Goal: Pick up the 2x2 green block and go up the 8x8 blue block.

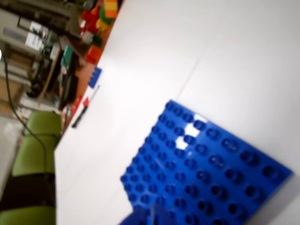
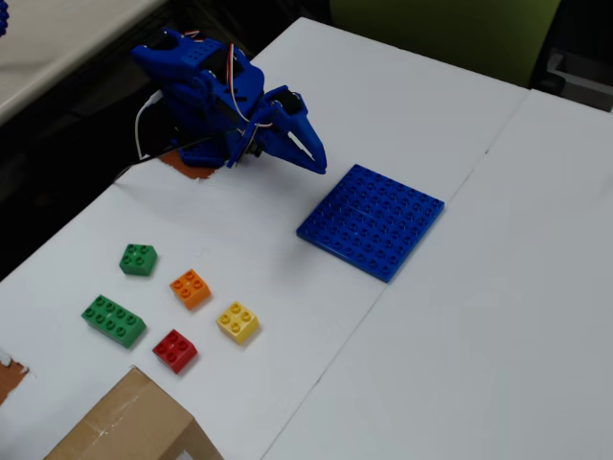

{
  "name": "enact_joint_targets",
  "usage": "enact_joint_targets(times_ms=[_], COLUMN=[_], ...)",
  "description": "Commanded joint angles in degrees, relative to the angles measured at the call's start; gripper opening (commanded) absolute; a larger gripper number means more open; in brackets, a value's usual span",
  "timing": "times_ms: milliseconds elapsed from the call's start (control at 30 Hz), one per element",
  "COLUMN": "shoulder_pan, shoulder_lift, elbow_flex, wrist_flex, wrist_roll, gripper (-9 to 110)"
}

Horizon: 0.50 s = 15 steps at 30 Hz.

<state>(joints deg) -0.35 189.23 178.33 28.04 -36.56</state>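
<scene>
The 2x2 green block [image 2: 139, 259] sits on the white table at the left in the fixed view, far from the gripper, and is out of the wrist view. The 8x8 blue block [image 2: 372, 220] lies flat in the middle of the table. It fills the lower right of the wrist view [image 1: 206, 164]. My blue gripper [image 2: 318, 163] hangs folded near the arm's base, just up and left of the plate. Its fingertips meet and hold nothing. Only a blurred blue tip [image 1: 140, 219] of it shows at the bottom edge of the wrist view.
A long green brick [image 2: 114, 320], an orange brick [image 2: 191, 287], a yellow brick [image 2: 238, 322] and a red brick [image 2: 174, 350] lie near the green block. A cardboard box [image 2: 124, 426] stands at the front left edge. Green chairs [image 1: 35, 154] stand beyond the table edge.
</scene>
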Motion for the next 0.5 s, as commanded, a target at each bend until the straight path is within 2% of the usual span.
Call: enact_joint_targets(times_ms=[0,200,467], shoulder_pan=[-1.49,1.76,13.01], shoulder_lift=[0.44,0.44,0.26], elbow_flex=[0.7,-1.05,-10.11], wrist_flex=[3.52,19.51,38.58], wrist_roll=[-25.75,-60.64,-86.66], gripper=[0,0,1])
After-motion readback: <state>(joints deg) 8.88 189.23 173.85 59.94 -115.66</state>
